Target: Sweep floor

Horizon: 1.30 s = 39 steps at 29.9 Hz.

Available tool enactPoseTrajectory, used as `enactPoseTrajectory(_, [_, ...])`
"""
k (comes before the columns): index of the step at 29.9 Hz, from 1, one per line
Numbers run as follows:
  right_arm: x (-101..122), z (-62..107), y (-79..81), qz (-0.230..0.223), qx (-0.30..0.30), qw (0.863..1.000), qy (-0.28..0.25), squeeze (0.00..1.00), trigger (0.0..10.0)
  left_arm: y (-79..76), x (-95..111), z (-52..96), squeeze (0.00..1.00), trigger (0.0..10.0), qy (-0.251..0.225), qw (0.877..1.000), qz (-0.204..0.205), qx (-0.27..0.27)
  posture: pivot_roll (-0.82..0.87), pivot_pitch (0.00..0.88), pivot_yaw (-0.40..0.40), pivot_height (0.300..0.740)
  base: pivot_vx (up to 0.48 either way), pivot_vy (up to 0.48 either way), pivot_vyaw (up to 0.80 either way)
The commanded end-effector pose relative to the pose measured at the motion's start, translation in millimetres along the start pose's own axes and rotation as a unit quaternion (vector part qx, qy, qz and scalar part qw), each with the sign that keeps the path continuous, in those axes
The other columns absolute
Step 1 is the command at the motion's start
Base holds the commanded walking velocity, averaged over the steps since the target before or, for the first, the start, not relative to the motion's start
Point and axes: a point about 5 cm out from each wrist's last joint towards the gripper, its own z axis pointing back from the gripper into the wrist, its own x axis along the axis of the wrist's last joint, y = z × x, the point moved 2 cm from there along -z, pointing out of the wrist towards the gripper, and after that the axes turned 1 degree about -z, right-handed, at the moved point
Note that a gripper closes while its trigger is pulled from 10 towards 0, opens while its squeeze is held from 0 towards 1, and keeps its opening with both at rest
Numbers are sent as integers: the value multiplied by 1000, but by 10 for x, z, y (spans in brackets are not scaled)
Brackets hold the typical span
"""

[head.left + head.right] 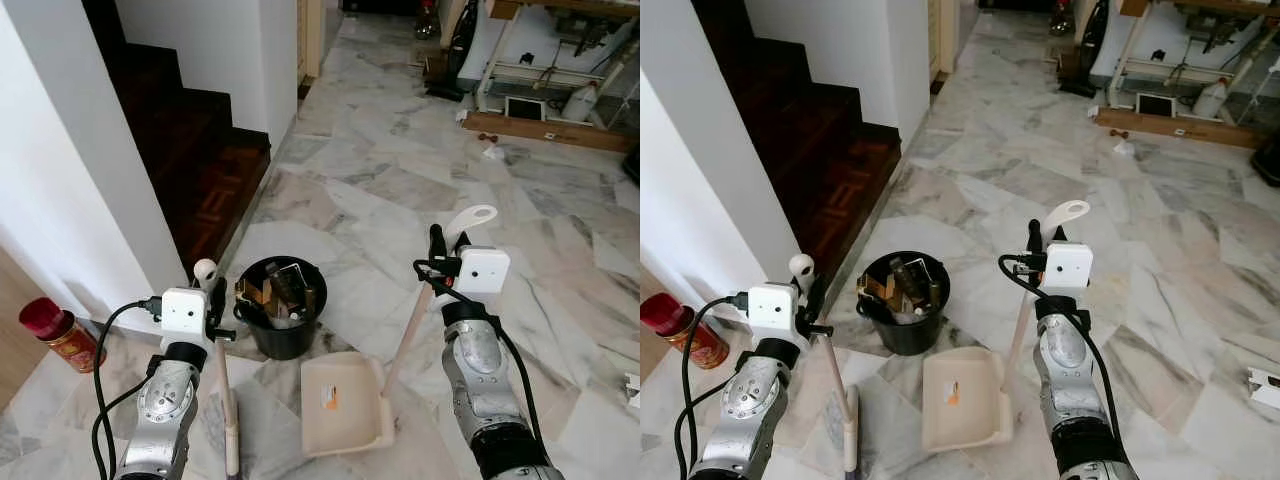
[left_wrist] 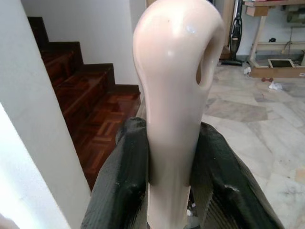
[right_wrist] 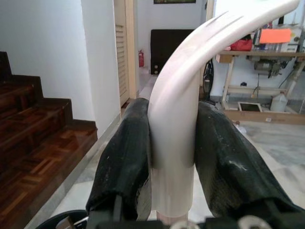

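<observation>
My left gripper [image 1: 212, 296] is shut on the cream broom handle [image 1: 226, 385], which runs down to the floor at the picture's lower edge. In the left wrist view both black fingers [image 2: 124, 176] clamp that handle [image 2: 171, 95]. My right gripper [image 1: 441, 252] is shut on the dustpan's long cream handle [image 1: 410, 330]. The cream dustpan [image 1: 343, 404] rests on the marble floor between my arms, a small sticker stuck on it. The right wrist view has the fingers [image 3: 126, 162] squeezing the curved handle top [image 3: 178, 114].
A black bin [image 1: 281, 307] full of rubbish stands just beyond the dustpan. Dark wooden stairs [image 1: 190, 150] and a white wall lie to the left, with a red can [image 1: 58, 335] at the wall's foot. Furniture and a wooden frame [image 1: 545, 128] stand at the far right.
</observation>
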Motion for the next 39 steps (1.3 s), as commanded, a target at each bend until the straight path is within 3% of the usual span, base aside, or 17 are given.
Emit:
enactPoseTrajectory(1, [54, -32, 1, -1, -1, 1000, -15, 0, 10000, 22, 37, -24, 0, 10000, -11, 1000, 2, -2, 44, 16, -16, 740, 0, -274, 0])
enactPoseTrajectory(20, [50, -48, 19, -11, -10, 1000, -13, 0, 10000, 54, 43, -29, 0, 10000, -15, 1000, -1, 0, 43, 22, -14, 740, 0, -270, 0])
enactPoseTrajectory(27, [50, -57, 27, -13, -9, 1000, -13, 0, 10000, 68, 44, -26, 0, 10000, -15, 1000, -1, 4, 44, 40, -14, 740, 0, -264, -714])
enactPoseTrajectory(39, [58, -62, 49, -12, -11, 1000, -15, 0, 10000, 95, 57, -33, 0, 10000, -17, 1000, -3, 7, 48, 56, -12, 740, 0, -209, 0])
